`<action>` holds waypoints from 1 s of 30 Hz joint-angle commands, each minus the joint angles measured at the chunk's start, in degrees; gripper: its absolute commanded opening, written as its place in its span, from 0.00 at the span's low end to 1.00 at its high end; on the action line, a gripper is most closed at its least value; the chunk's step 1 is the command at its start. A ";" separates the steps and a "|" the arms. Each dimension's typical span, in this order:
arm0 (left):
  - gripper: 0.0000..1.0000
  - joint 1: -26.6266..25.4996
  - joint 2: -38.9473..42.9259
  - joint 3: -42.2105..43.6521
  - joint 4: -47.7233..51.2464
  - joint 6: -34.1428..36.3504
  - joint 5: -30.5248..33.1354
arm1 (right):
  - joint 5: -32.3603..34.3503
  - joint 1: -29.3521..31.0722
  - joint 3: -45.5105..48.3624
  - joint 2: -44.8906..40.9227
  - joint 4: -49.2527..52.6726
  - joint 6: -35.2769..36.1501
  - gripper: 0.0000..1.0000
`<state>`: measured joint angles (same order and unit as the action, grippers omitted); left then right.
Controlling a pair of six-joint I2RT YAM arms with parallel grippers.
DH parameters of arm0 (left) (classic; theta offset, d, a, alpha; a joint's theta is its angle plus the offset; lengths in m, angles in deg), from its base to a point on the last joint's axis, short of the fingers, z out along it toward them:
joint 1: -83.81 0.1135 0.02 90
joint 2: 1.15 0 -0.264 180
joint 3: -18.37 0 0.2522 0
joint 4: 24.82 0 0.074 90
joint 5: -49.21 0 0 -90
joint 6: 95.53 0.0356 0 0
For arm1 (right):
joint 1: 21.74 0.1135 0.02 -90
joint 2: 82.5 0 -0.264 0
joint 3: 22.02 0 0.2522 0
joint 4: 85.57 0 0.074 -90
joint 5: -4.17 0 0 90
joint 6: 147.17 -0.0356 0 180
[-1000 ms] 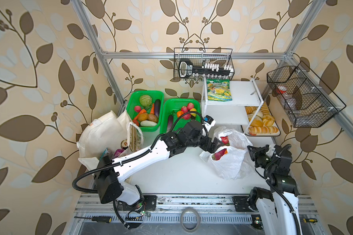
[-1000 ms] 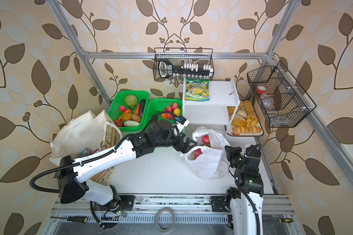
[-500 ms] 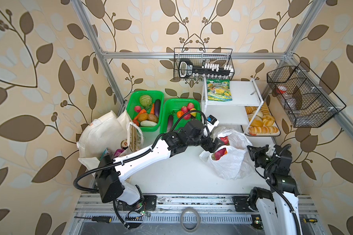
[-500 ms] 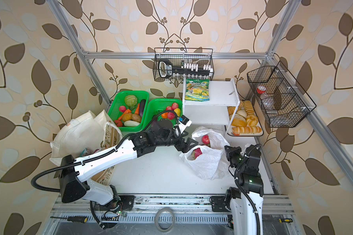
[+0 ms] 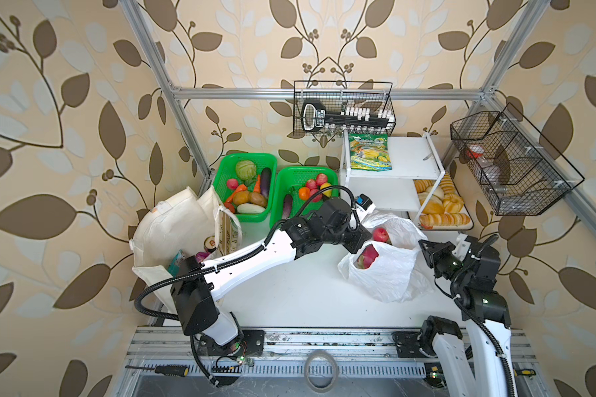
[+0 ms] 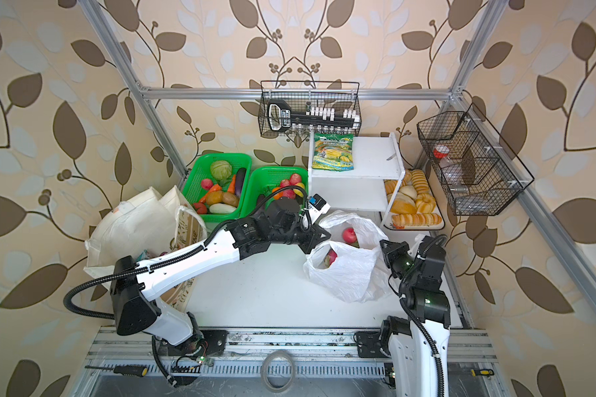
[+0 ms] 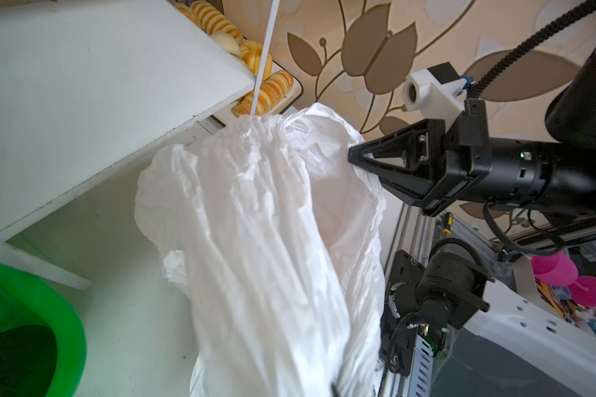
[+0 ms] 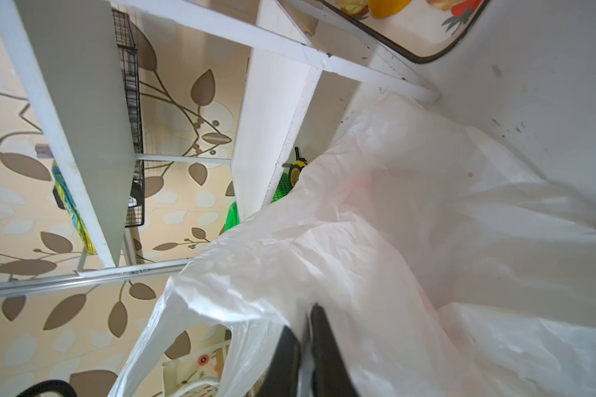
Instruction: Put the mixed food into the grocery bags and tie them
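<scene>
In both top views the left gripper (image 5: 360, 240) is clenched on the left rim of the plastic bag (image 5: 389, 275), which lies on the right side of the table (image 5: 307, 292). The right gripper (image 5: 424, 245) sits at the bag's right edge. The mouth gapes between them. The apple (image 5: 380, 234) lies close to the far lip and the dragon fruit (image 5: 368, 256) just inside the near one. If the arms draw the handles together unevenly, the apple could roll out. The cloth tote (image 5: 172, 227) stands at the far left, open and not yet tied. The left arm overlaps it in these views, so a wide swing might drag it over.

In the left wrist view the bag (image 7: 262, 223) stretches towards the camera, close under the shelf (image 7: 117, 103). The right gripper (image 7: 353, 158) has its jaws meeting on the bag's right edge. A hard pull from either side could tear the thin film or catch it on the shelf's corner.

In the right wrist view the dark fingers (image 8: 324, 343) stand almost together with a fold of film between them. That hold looks slight and may slip once knotting starts.
</scene>
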<state>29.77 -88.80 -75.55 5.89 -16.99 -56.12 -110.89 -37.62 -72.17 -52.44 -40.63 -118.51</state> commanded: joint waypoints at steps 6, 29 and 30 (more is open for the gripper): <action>0.00 -0.06 4.34 -6.68 5.40 -4.96 1.82 | 6.52 -0.12 -13.96 2.96 14.73 15.38 0.53; 0.00 6.58 -0.09 -11.54 6.85 -15.79 -1.98 | 5.85 45.64 -18.61 1.62 22.21 10.40 0.58; 0.00 6.67 -0.30 -11.75 6.99 -15.96 -1.90 | 11.53 52.44 -18.64 2.56 20.45 9.12 0.58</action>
<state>36.26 -88.91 -84.60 14.41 -31.57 -56.01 -110.17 6.73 -92.32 -51.15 -15.03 -103.30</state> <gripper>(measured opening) 0.046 0.585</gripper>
